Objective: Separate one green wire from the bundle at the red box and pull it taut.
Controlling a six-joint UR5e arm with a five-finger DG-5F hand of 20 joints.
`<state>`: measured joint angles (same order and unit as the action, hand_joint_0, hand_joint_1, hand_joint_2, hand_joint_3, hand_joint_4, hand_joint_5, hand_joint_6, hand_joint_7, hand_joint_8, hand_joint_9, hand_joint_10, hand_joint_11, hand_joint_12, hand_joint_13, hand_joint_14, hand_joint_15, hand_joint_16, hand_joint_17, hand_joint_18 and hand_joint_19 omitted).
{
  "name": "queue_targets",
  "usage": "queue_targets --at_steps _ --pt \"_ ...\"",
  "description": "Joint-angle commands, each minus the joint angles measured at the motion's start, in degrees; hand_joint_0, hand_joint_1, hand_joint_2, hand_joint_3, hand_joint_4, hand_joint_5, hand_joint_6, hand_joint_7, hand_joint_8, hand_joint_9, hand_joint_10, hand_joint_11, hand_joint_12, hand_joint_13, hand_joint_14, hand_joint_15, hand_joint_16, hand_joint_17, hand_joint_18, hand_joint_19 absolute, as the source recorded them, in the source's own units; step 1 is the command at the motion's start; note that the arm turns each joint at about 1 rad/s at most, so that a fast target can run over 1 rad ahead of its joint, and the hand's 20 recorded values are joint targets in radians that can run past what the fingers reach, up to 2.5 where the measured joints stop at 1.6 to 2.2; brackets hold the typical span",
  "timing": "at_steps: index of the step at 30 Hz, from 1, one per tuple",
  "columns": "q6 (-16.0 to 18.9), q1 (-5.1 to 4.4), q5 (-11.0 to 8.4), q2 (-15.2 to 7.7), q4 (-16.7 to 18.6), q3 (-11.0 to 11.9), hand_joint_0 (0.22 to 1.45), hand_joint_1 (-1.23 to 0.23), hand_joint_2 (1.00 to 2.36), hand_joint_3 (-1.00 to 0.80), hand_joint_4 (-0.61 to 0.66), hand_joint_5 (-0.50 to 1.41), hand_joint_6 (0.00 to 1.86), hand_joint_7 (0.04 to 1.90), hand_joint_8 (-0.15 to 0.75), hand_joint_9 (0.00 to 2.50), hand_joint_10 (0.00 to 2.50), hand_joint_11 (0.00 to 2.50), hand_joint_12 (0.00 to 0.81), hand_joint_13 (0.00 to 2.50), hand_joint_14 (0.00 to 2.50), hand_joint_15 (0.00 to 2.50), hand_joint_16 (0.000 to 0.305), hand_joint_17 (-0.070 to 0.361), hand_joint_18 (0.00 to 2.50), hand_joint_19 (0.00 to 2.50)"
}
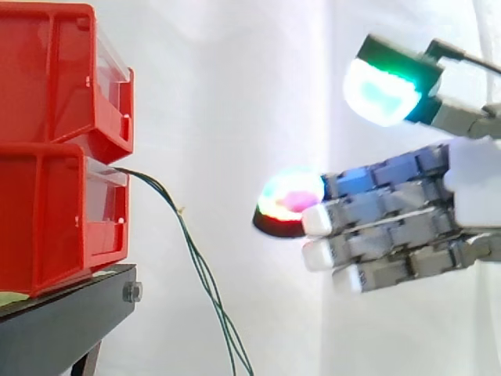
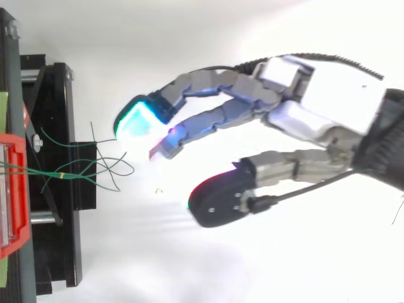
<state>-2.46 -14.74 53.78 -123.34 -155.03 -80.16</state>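
Two red bins sit stacked on a black stand, the upper bin resting on the lower bin. From the gap between them, at the front edge, a small bundle of thin green wires comes out and droops away from the bins, hanging down past the stand. A little yellow tie holds the strands together just out from the bins, and beyond it they fan into loose loops.

The hand hangs in the air on the far side of the wires from the bins, in front of the white curtain, at about the height of the lower bin. Its fingers reach straight out toward the bins, relaxed and grasping nothing. The glowing fingertips are clear of the wires, and the thumb is spread wide above them.
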Motion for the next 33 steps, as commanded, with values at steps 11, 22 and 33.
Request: queue_targets --at_steps 11,22,33 --pt "1.5 0.06 0.97 -10.3 0.5 10.6 0.45 -0.69 1.0 -0.5 0.21 -0.18 0.5 0.82 0.263 0.69 0.02 0.52 0.401 0.47 0.01 0.27 0.069 0.156 0.29 0.2" --pt "1.3 0.06 1.24 -14.0 4.2 12.8 0.47 -0.7 1.0 -0.5 0.23 -0.17 0.5 0.82 0.26 0.72 0.02 0.51 0.394 0.47 0.01 0.26 0.066 0.149 0.29 0.21" --pt "0.1 0.41 1.32 -15.2 6.9 12.8 0.45 -0.67 1.0 -0.5 0.14 -0.19 0.5 0.82 0.252 0.45 0.01 0.54 0.402 0.5 0.01 0.34 0.064 0.145 0.41 0.33"
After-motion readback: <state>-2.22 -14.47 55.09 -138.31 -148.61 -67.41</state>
